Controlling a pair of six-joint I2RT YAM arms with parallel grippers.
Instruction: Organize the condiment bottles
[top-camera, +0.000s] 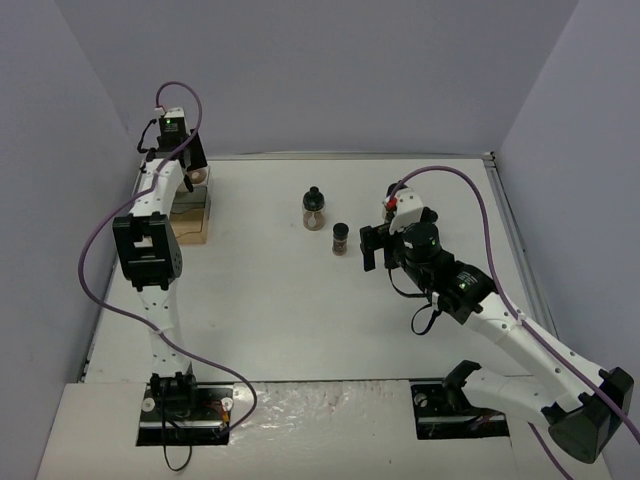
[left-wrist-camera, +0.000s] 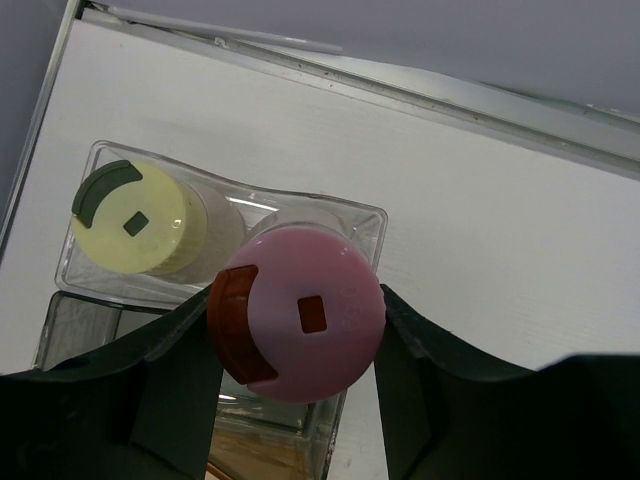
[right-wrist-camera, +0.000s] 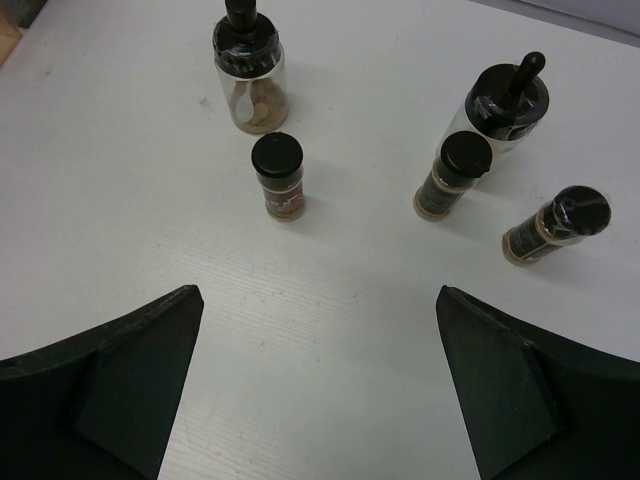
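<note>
My left gripper (left-wrist-camera: 295, 322) is shut on the pink-capped bottle (left-wrist-camera: 300, 305), its fingers against both sides of the cap. It holds the bottle over a clear compartment of the rack (left-wrist-camera: 368, 224), beside the yellow-capped bottle (left-wrist-camera: 138, 215) standing in the same compartment. In the top view that gripper (top-camera: 190, 170) is at the far left, over the rack (top-camera: 192, 225). My right gripper (right-wrist-camera: 320, 330) is open over bare table, short of several black-capped bottles: a knob-topped one (right-wrist-camera: 250, 75), a small one (right-wrist-camera: 277, 175), a second knob-topped one (right-wrist-camera: 505, 100) and two more small ones (right-wrist-camera: 450, 175) (right-wrist-camera: 555, 225).
In the top view one knob-topped bottle (top-camera: 313, 208) and one small bottle (top-camera: 340, 238) stand mid-table, just left of the right gripper (top-camera: 375, 247). Grey walls close the table in on the left, back and right. A metal rail (left-wrist-camera: 480, 95) runs along the far edge.
</note>
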